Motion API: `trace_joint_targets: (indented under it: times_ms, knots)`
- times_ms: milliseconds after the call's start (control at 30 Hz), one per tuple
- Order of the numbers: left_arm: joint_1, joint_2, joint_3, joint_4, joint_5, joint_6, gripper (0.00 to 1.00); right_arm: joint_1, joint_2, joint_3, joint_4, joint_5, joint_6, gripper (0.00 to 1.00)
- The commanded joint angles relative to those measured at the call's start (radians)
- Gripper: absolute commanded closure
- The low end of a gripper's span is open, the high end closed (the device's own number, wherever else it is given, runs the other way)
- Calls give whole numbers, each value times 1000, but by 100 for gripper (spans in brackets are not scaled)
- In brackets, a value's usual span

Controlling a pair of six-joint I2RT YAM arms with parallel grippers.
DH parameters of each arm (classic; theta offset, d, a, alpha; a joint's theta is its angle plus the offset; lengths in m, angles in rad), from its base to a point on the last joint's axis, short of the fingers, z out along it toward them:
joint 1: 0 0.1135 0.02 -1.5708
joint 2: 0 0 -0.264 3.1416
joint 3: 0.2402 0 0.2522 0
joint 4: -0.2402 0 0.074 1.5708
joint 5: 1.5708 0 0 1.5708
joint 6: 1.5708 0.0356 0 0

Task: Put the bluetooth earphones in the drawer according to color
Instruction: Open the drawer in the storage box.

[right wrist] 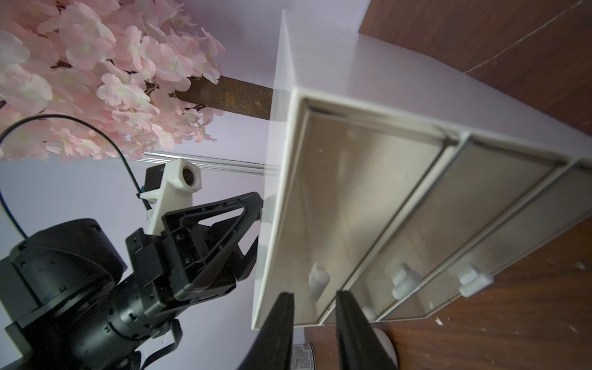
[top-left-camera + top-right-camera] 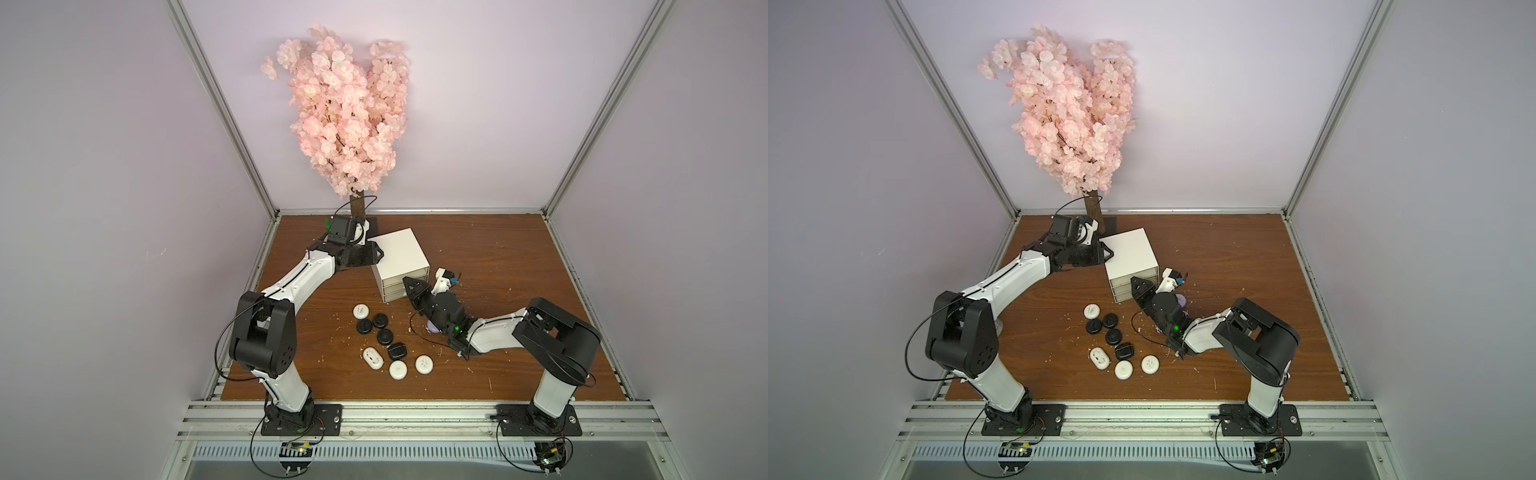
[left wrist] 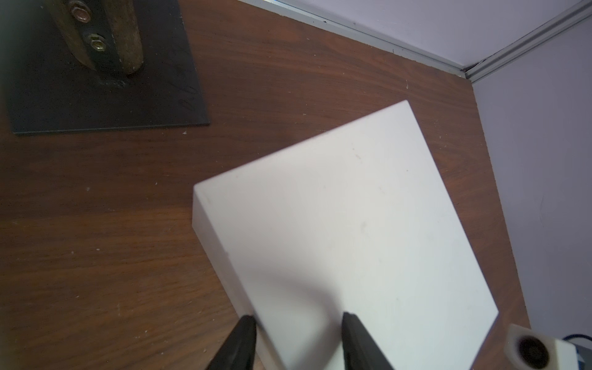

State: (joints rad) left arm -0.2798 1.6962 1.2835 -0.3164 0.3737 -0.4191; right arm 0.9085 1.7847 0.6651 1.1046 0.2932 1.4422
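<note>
White three-drawer cabinet stands toward the back of the table, set at an angle, near the base of the pink blossom tree. All three drawers are shut. Left fingers are apart, straddling the cabinet's top edge on the side facing the left arm. One tip is over the top face, the other down the side wall; cannot tell whether they squeeze. Right fingers are slightly apart with nothing between them. Their tips are just short of the top drawer's handle, which lines up with the gap. Earphones lie in a loose cluster on the table in front of the cabinet: four white cases and four black cases, several touching. One lavender case shows partly under the right arm.
</note>
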Motion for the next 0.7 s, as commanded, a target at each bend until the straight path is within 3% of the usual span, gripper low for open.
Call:
trace_joint_targets:
  times_ms: [0,667]
  knots:
    - [5,37,-20,-29,-25,20,54,3,9,4,79,38,30,71]
    - [-5,35,-14,-33,-30,24,57,-8,42,7,89,65,111,74]
